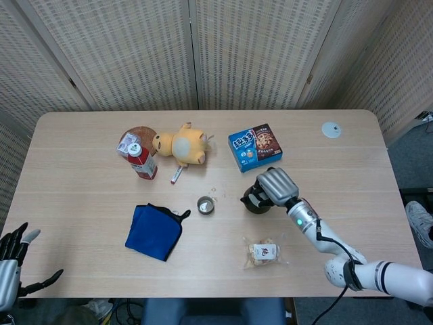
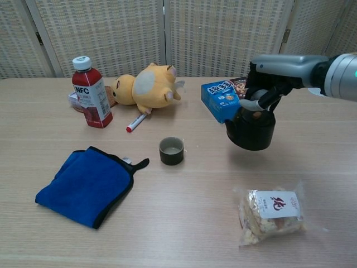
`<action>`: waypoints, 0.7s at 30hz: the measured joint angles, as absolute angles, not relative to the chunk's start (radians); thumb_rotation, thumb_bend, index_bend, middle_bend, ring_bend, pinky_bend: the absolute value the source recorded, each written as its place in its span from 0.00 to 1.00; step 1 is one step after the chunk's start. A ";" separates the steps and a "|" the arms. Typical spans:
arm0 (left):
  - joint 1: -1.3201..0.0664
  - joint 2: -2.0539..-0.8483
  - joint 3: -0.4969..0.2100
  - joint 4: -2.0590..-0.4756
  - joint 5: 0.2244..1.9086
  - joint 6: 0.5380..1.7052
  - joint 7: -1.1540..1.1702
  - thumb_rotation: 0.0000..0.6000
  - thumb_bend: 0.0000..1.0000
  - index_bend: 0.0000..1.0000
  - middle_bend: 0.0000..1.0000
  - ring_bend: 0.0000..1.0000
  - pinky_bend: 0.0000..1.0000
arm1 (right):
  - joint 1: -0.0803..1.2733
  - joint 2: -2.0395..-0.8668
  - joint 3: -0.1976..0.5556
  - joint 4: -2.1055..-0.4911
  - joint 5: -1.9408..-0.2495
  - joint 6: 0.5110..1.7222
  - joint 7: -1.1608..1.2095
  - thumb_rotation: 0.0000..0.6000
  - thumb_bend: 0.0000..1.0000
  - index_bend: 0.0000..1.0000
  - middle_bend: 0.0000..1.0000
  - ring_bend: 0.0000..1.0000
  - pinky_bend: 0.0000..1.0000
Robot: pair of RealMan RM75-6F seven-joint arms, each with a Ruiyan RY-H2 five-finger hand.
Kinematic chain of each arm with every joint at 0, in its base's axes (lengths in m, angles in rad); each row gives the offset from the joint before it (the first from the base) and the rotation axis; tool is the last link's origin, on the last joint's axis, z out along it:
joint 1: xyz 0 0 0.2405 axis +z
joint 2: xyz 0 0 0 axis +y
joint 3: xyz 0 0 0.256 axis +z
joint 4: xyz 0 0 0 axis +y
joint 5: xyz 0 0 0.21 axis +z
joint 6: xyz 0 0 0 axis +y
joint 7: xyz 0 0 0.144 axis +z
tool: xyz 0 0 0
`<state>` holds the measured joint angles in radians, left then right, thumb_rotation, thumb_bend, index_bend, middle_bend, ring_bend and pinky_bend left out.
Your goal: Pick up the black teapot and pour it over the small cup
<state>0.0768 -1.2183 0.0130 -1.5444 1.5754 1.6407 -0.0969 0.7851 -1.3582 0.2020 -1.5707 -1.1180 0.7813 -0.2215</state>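
Gripping the round black teapot (image 2: 250, 129) from above, the right hand (image 2: 266, 84) had its fingers (image 2: 252, 104) curled around the handle so that the pot hung under them, lifted off the light wooden table (image 2: 184, 223), probably to leave it free for tipping. The small dark ceramic cup (image 2: 171, 151) stood well apart from those fingers, toward the robot's left, with the spout facing that way. The left hand (image 1: 9, 256) waited at the table's edge, fingers spread and holding nothing.
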 measured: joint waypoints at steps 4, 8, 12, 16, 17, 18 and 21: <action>0.084 -1.217 0.016 -1.544 1.576 1.648 -0.097 0.60 0.00 0.14 0.00 0.00 0.00 | 0.836 -1.382 0.214 -1.554 -1.083 0.750 -0.258 0.73 0.48 0.94 0.95 0.89 0.37; 0.089 -1.216 0.017 -1.545 1.578 1.658 -0.096 0.61 0.00 0.14 0.00 0.00 0.00 | 0.884 -1.407 0.219 -1.532 -1.043 0.722 -0.304 0.73 0.48 0.94 0.95 0.89 0.37; 0.096 -1.215 0.018 -1.546 1.581 1.668 -0.096 0.60 0.00 0.14 0.00 0.00 0.00 | 0.939 -1.433 0.219 -1.505 -0.997 0.699 -0.358 0.73 0.48 0.94 0.95 0.89 0.37; 0.102 -1.215 0.019 -1.545 1.583 1.677 -0.097 0.61 0.00 0.14 0.00 0.00 0.00 | 0.991 -1.454 0.214 -1.481 -0.956 0.683 -0.415 0.73 0.48 0.94 0.95 0.89 0.38; 0.104 -1.215 0.019 -1.544 1.583 1.679 -0.097 0.60 0.00 0.14 0.00 0.00 0.00 | 1.002 -1.459 0.212 -1.477 -0.946 0.681 -0.427 0.73 0.48 0.94 0.95 0.89 0.38; 0.105 -1.216 0.019 -1.544 1.583 1.681 -0.097 0.60 0.00 0.14 0.00 0.00 0.00 | 1.013 -1.463 0.211 -1.472 -0.936 0.679 -0.439 0.73 0.48 0.94 0.95 0.89 0.38; 0.109 -1.217 0.020 -1.542 1.583 1.683 -0.099 0.61 0.00 0.14 0.00 0.00 0.00 | 1.045 -1.476 0.202 -1.457 -0.908 0.675 -0.476 0.73 0.48 0.94 0.95 0.89 0.38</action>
<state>0.1086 -1.2170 0.0199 -1.5418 1.5831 1.6833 -0.0985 1.0452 -1.4764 0.2020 -1.4572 -0.9079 0.6745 -0.4758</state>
